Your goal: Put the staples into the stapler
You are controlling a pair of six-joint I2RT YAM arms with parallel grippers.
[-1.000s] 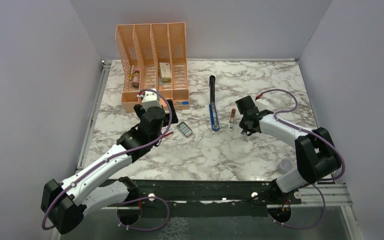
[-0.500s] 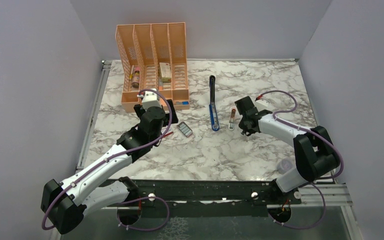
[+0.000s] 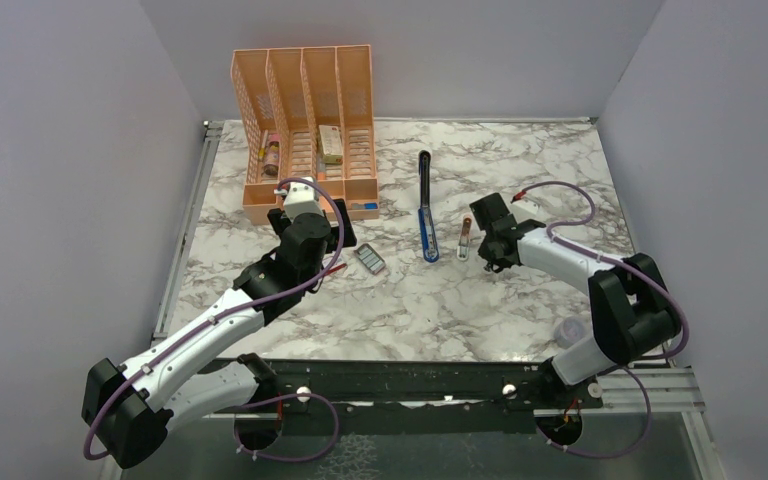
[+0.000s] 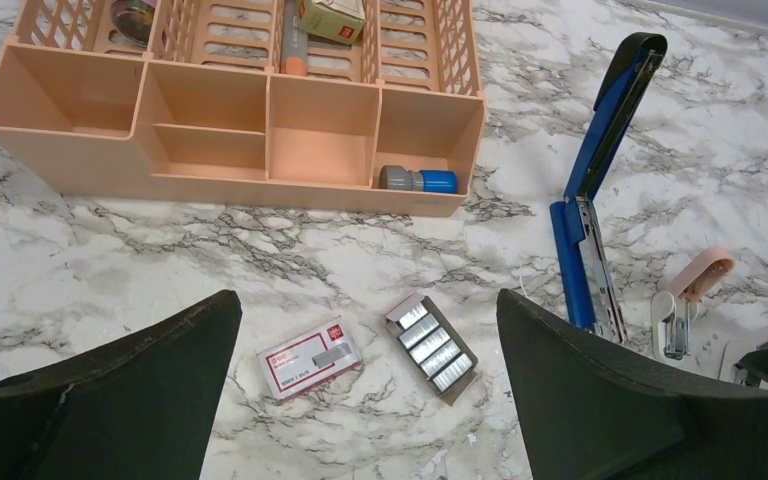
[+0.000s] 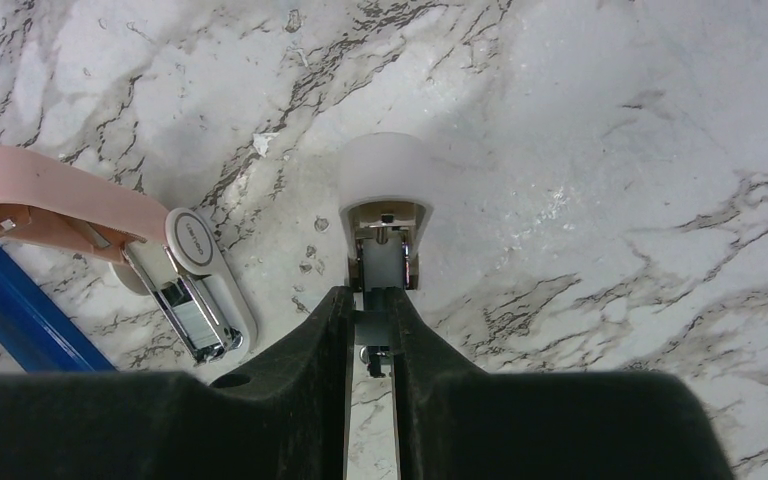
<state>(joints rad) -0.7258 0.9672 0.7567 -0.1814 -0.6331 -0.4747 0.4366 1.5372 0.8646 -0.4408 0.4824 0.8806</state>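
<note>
The blue stapler (image 3: 427,228) (image 4: 588,210) lies swung open on the marble, its black arm (image 3: 424,170) pointing to the back. The staples (image 3: 369,260) (image 4: 430,342) sit in their small open tray left of it. Their red-and-white box (image 4: 310,358) lies beside the tray. My left gripper (image 3: 320,240) (image 4: 365,305) hangs open above the box and tray, touching neither. My right gripper (image 3: 488,262) (image 5: 371,300) is down on the table right of the stapler. It is shut on the metal end of a small white clip-like piece (image 5: 385,180).
A peach desk organiser (image 3: 305,130) (image 4: 230,130) stands at the back left with small items in it. A small pink-and-white stapler (image 3: 465,238) (image 5: 185,290) lies open between the blue stapler and my right gripper. A pale round cap (image 3: 569,330) rests near the right arm's base.
The right gripper has edged slightly left with the white piece. The left arm, the stapler and the staples have not moved.
</note>
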